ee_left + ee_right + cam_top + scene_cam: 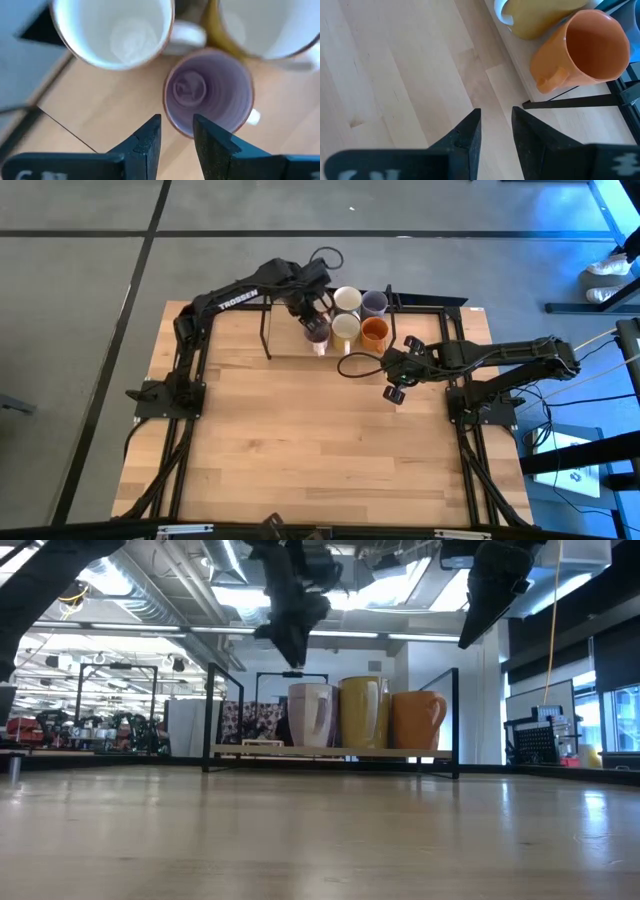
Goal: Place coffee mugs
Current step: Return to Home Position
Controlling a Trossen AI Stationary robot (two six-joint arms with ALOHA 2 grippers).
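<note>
Narrowly parted and empty, my left claw (177, 120) hovers over the purple mug (207, 92) on the shelf (250, 750), my right claw (496, 111), likewise parted, near the orange mug (585, 47) there.

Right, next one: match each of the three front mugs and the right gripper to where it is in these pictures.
Column A
1. purple mug
2. yellow mug
3. orange mug
4. right gripper

Column B
a. over bare tabletop, off the shelf
b. middle of the shelf's front row
c. just below the left gripper
d. front row, at the robot's right end

Pairs: 1-c; 2-b; 3-d; 4-a
</note>
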